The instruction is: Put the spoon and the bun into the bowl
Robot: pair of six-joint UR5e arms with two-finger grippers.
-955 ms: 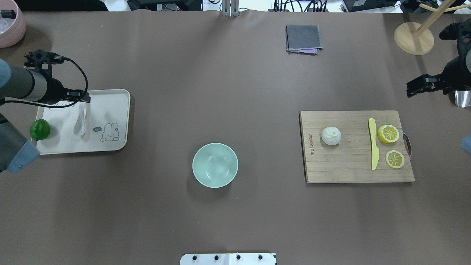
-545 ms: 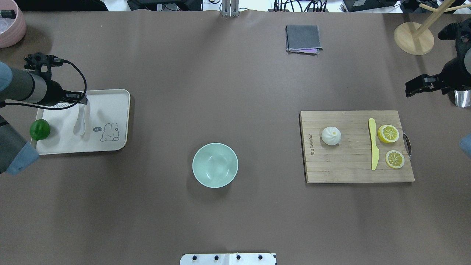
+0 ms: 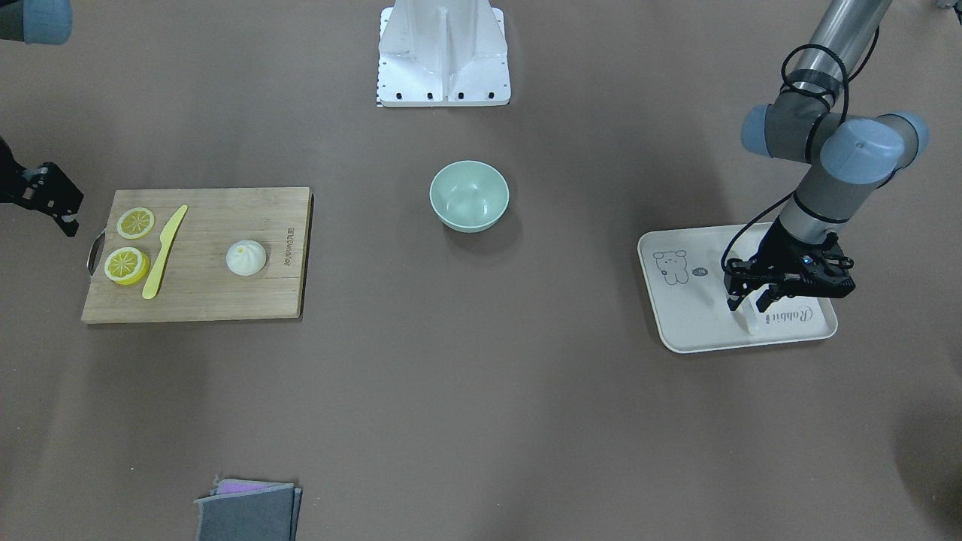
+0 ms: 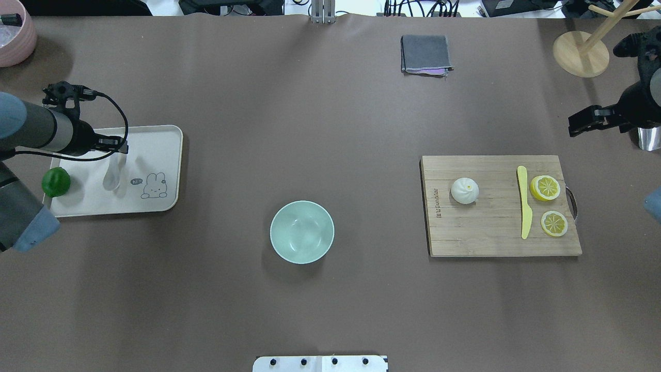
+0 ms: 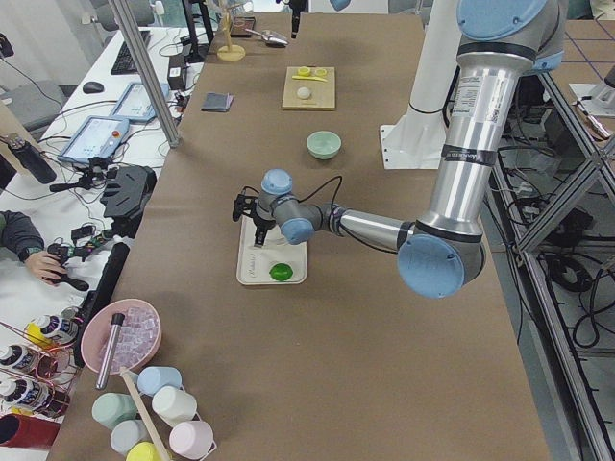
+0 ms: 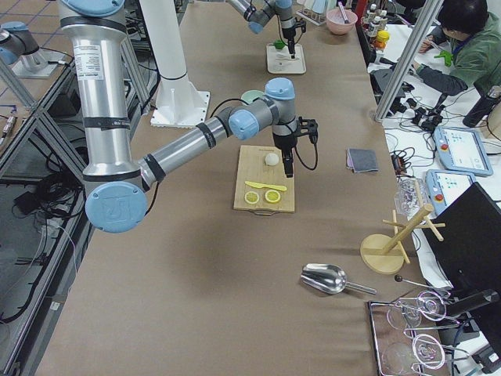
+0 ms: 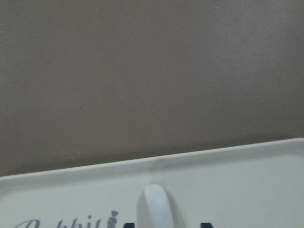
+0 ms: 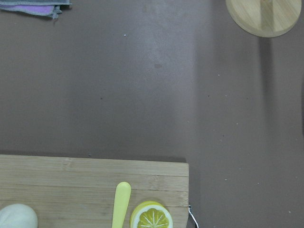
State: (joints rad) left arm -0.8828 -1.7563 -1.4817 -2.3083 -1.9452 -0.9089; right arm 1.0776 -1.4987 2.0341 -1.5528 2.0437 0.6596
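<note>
The white spoon (image 4: 111,175) lies on a cream tray (image 4: 155,150) at the left, its handle pointing away from me. My left gripper (image 3: 746,303) is low over the tray and open, one finger on each side of the handle end (image 7: 156,204). The white bun (image 4: 465,190) sits on a wooden cutting board (image 4: 490,237) at the right. The mint-green bowl (image 4: 302,232) stands empty at the table's middle. My right gripper (image 4: 573,128) hangs beyond the board's far right corner, away from the bun; it is open.
A green lime (image 4: 56,182) sits on the tray's left edge. A yellow knife (image 4: 524,206) and two lemon slices (image 4: 545,187) lie on the board beside the bun. A grey cloth (image 4: 425,53), a wooden stand (image 4: 581,53) and a pink bowl (image 4: 15,36) are along the far edge.
My left gripper has shifted over the tray's far end and come down around the spoon's handle. The right gripper has not moved. Spoon, bun and bowl have not moved.
</note>
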